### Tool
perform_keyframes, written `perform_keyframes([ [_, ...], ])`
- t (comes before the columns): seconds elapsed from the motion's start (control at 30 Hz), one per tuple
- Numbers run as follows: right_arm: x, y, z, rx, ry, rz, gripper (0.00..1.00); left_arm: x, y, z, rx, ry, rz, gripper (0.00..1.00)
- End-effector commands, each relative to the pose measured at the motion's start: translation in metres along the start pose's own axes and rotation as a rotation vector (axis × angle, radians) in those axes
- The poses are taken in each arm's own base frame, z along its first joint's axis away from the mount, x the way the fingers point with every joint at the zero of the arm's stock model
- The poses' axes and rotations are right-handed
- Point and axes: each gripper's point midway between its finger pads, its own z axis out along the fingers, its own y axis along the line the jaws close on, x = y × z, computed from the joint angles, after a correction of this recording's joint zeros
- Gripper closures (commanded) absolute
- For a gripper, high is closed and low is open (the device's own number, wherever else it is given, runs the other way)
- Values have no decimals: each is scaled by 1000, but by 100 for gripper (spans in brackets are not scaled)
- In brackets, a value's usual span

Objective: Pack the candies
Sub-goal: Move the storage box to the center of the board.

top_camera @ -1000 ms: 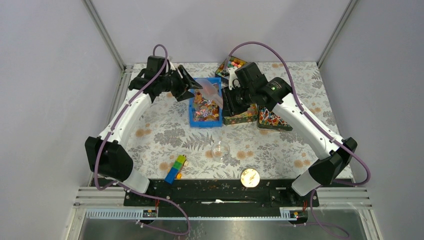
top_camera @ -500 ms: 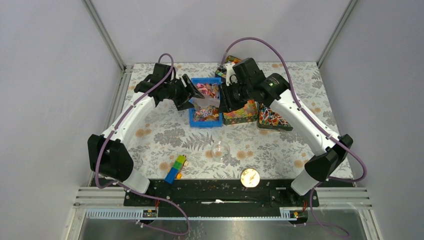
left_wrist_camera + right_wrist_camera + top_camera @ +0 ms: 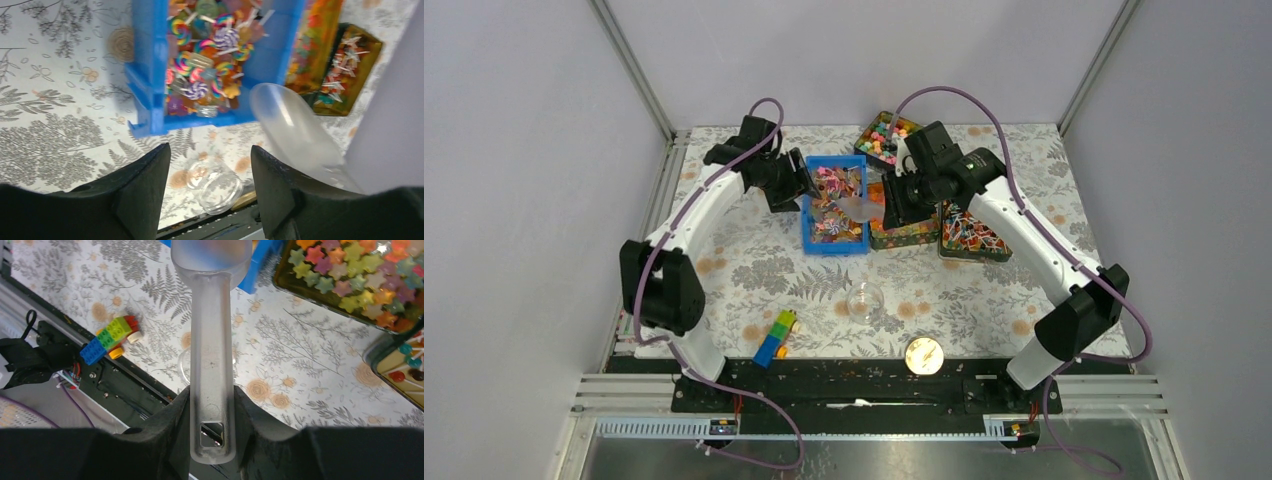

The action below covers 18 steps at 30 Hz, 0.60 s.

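Right gripper (image 3: 211, 395) clamped on scoop (image 3: 210, 340) handle, bowl over blue bin (image 3: 808, 215), far middle of table (image 3: 734, 275). Left gripper (image 3: 210, 155) jaws apart, empty, beside bin. Candies (image 3: 832, 180) lie in bin. Jar (image 3: 865, 300) toward near edge looks empty. Packing barely begun, by my judgement.

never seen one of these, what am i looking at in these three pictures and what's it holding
Two robot arms are bolted to a table. One picture looks down from above; the other two come from a camera on each wrist. The right gripper is shut on the handle of a frosted plastic scoop. The left gripper is open and empty, near a blue bin of candies. Also on the table: a small jar, tins of sweets and a block toy.
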Motion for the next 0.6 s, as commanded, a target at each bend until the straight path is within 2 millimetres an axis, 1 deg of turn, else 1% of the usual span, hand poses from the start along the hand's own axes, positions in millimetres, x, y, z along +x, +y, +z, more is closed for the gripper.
perform_keyframes([
  [0.0,0,-4,-28,19,-62,-16,100,-7,20,21,-80,15,45,40],
  [0.13,4,-9,-31,28,-63,-14,100,-3,42,40,-155,39,51,39],
  [0.2,4,-10,-33,31,-66,-15,100,-2,45,48,-159,49,49,38],
  [0.37,2,-11,-35,39,-66,-30,100,8,30,66,-55,95,30,37],
  [0.57,-3,-6,-33,2,-63,-91,100,27,14,78,27,149,14,36],
])
